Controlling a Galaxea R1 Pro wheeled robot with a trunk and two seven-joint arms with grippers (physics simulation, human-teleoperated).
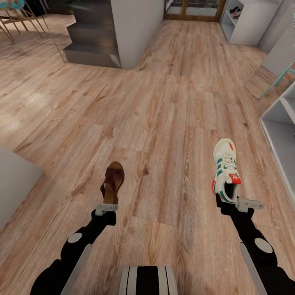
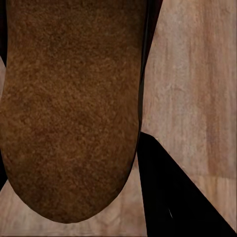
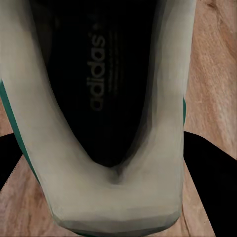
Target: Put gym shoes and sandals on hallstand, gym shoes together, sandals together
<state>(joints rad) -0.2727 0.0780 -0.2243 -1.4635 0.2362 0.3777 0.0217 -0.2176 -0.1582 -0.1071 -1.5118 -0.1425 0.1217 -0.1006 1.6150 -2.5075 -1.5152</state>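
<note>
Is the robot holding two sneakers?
No, its left gripper holds a brown sandal, and its right gripper holds a sneaker.

One word is showing and it is reading "adidas", in pale lower-case letters on the dark insole [image 3: 98, 74] of the gym shoe [image 3: 116, 197], seen through the shoe's opening in the right wrist view. A line of smaller print is running alongside the brand name on that same insole, but it is coming through too blurred to read. Nothing else legible is appearing anywhere across the three views.
</note>
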